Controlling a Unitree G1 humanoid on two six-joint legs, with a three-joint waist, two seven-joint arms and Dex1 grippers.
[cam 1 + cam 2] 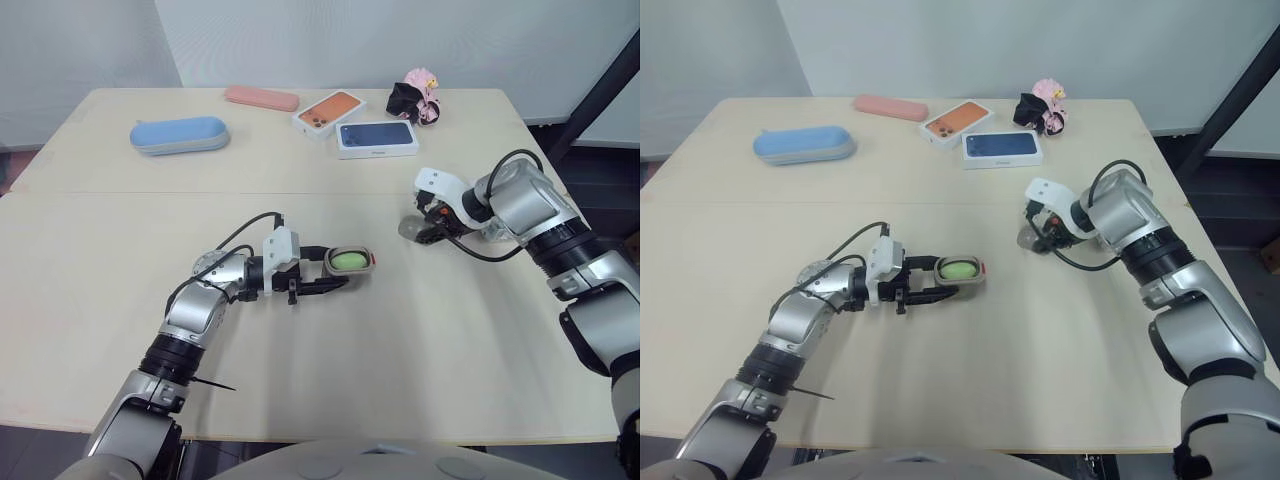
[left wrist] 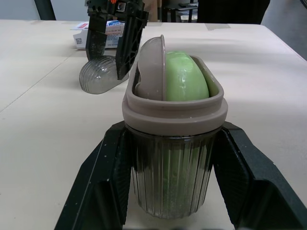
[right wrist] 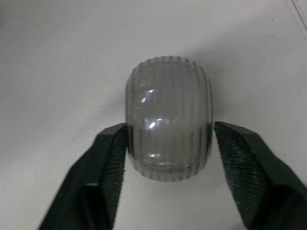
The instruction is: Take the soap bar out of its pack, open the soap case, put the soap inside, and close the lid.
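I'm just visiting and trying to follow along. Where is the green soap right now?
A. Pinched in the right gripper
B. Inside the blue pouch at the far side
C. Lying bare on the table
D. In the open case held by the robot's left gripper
D: the green soap sits in the lidless soap case, which the left gripper clamps; the clear lid lies apart on the table.

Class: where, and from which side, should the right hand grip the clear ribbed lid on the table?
Grip the lid across its two opposite ribbed side walls, approaching as the right hand now does, one finger either side: those walls run nearly parallel, while the domed end would likely slip.
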